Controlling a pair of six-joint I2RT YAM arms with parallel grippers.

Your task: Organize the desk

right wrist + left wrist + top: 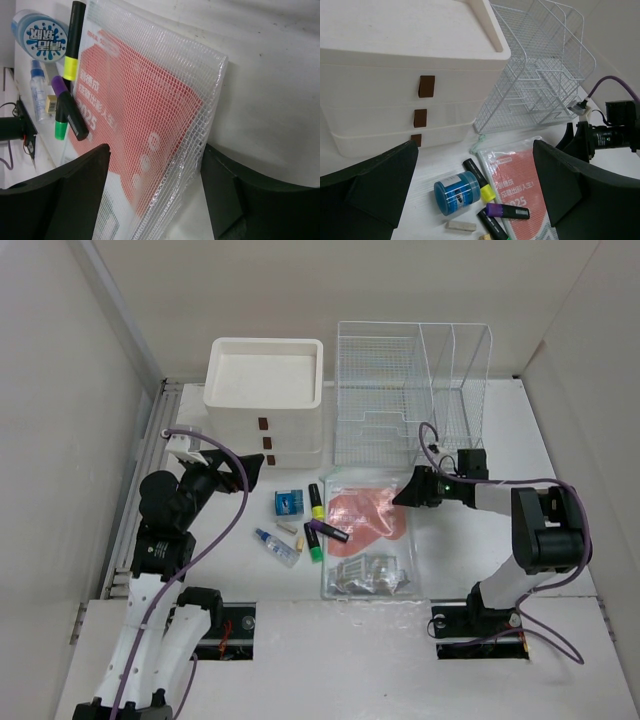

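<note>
Nothing is stowed yet; markers (316, 502) and mesh pouch (365, 515) litter the counter (230, 570). Empty left jaws gape; right jaws straddle the pouch, spread.

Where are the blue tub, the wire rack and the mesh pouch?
blue tub (456, 195), left wrist view, its side wall
wire rack (380, 390), top view, its left section's mesh
mesh pouch (150, 110), right wrist view, its red middle
</note>
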